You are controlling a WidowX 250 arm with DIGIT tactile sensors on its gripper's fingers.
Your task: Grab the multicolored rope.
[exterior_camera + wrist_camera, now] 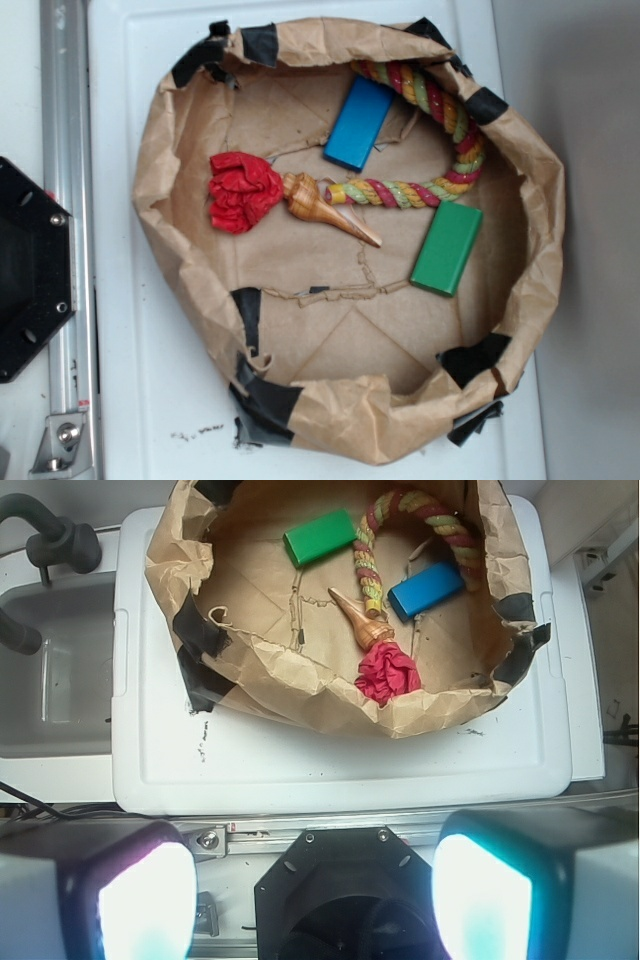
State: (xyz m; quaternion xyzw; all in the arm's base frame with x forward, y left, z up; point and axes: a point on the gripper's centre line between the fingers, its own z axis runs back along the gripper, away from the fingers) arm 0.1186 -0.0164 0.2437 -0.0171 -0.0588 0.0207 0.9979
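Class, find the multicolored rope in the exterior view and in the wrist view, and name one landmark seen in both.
Exterior: multicolored rope curves along the bag's upper right, between the blocks.
Wrist: multicolored rope arcs at top centre, far from the tool.
Shared landmark: the tan seashell at the rope's end.

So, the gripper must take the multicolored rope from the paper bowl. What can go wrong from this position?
1. The seashell and blue block lie against the multicolored rope; closing fingers may catch them instead.
2. The rope's far curve hugs the crumpled paper wall, so a finger could snag the paper there.
3. The gripper is open but well outside the bowl, so it has to clear the raised rim.
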